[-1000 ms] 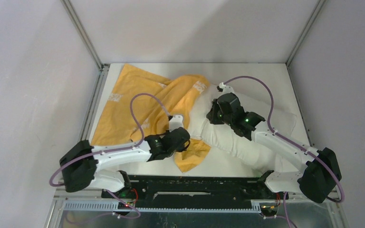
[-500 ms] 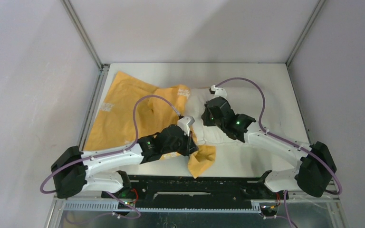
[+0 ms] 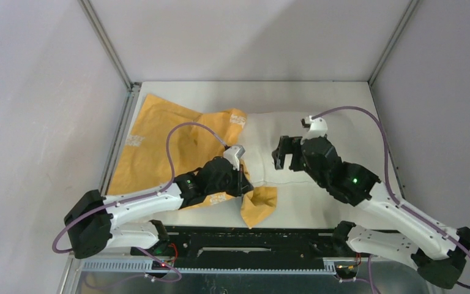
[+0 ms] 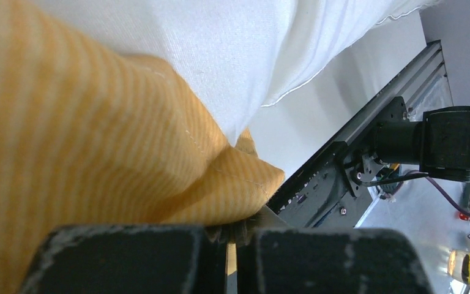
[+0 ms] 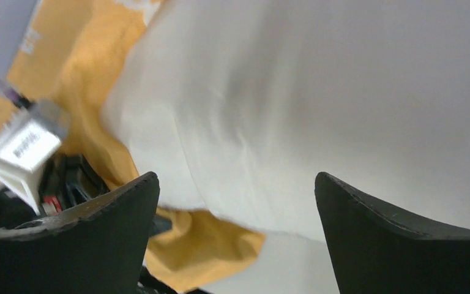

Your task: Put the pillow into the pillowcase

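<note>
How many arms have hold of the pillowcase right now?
1. On the left arm the jaws are shut on the pillowcase at its near orange edge, next to the pillow. On the right arm the jaws stand open above the pillow, holding nothing.

2 white arms point(image 3: 141, 202) with black joints; looping purple cables point(image 3: 177, 131); green lights point(image 3: 355, 180)

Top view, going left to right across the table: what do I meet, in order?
The pillowcase → left gripper, shut on the pillowcase's edge → right gripper, open above the pillow.
</note>
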Controlling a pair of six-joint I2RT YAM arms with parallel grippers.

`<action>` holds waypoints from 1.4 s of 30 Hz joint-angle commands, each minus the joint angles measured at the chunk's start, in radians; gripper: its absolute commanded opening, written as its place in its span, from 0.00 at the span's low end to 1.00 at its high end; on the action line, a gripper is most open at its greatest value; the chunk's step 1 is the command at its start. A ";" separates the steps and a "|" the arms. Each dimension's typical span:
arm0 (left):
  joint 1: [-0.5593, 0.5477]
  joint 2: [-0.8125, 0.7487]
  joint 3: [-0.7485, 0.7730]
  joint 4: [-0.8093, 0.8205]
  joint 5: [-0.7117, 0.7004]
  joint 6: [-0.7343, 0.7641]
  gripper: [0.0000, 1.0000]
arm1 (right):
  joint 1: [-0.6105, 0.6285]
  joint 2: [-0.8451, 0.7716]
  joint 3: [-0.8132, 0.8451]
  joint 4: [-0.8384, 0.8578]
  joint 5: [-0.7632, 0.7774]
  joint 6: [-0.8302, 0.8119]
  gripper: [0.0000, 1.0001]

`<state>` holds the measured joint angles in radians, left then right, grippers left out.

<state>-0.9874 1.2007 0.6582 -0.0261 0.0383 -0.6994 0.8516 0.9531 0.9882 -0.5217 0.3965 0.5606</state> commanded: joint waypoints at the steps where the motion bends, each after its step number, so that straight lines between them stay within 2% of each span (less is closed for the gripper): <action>1: 0.009 -0.047 0.083 -0.024 0.008 -0.001 0.00 | 0.114 -0.042 -0.031 -0.221 0.185 0.025 1.00; 4: 0.010 -0.066 0.100 -0.054 -0.003 0.007 0.00 | 0.185 -0.071 -0.097 -0.232 0.237 0.058 1.00; 8: 0.010 -0.085 0.127 -0.088 0.000 0.017 0.00 | 0.236 -0.054 -0.180 -0.151 0.252 0.044 1.00; 13: 0.010 -0.113 0.184 -0.136 0.008 0.041 0.00 | 0.205 0.100 -0.226 0.021 0.290 -0.016 0.99; 15: 0.010 -0.121 0.236 -0.176 0.011 0.065 0.00 | 0.151 0.126 -0.213 0.084 0.269 -0.044 0.95; 17: 0.010 -0.124 0.310 -0.218 0.010 0.104 0.00 | 0.102 0.125 -0.164 0.112 0.241 -0.065 0.79; 19: 0.010 -0.113 0.420 -0.266 0.007 0.149 0.00 | 0.090 0.119 -0.099 0.117 0.228 -0.107 0.40; 20: 0.010 -0.105 0.467 -0.291 0.007 0.169 0.00 | 0.090 0.122 -0.053 0.097 0.212 -0.116 0.17; 21: 0.010 -0.090 0.519 -0.319 0.010 0.197 0.00 | 0.097 0.129 0.020 0.061 0.199 -0.112 0.01; 25: 0.010 -0.011 0.736 -0.407 0.005 0.269 0.00 | 0.166 0.142 0.230 -0.081 0.131 -0.076 0.00; 30: 0.011 0.097 0.999 -0.485 0.038 0.324 0.00 | 0.186 0.143 0.435 -0.172 0.057 -0.032 0.00; 32: 0.010 0.122 1.059 -0.477 0.071 0.314 0.00 | 0.153 0.160 0.481 -0.183 0.020 -0.030 0.00; 35: 0.010 0.141 1.075 -0.431 0.127 0.277 0.00 | 0.022 0.175 0.453 -0.157 -0.158 0.021 0.00; 42: 0.035 0.218 1.092 -0.368 0.254 0.214 0.00 | -0.246 0.258 0.143 0.106 -0.506 0.157 0.00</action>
<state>-0.9665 1.3632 1.6867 -0.5404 0.1532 -0.4397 0.6991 1.1275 1.2488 -0.6331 0.1558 0.6159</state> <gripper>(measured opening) 0.011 0.009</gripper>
